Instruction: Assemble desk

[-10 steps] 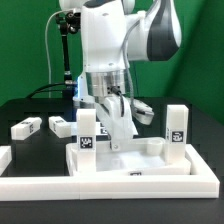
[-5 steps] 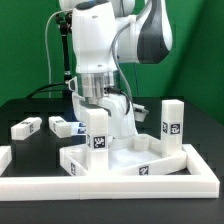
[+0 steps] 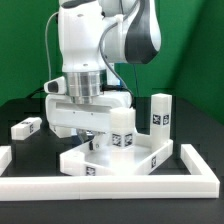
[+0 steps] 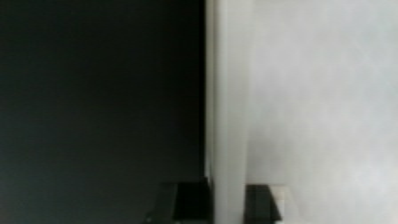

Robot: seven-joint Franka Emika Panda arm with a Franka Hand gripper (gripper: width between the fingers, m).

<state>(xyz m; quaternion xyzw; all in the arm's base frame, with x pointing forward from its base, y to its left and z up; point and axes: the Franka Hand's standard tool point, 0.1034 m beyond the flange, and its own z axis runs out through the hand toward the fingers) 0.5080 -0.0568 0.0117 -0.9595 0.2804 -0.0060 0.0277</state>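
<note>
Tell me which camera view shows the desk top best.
The exterior view: the desk top is mostly visible there, carrying two upright legs. The wrist view gives only a blurred white surface beside darkness; whether that is the desk top, I cannot tell.

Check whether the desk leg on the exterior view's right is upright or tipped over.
Upright. The leg stands vertical at a rear corner of the desk top, long sides straight, tag facing the camera.
</note>
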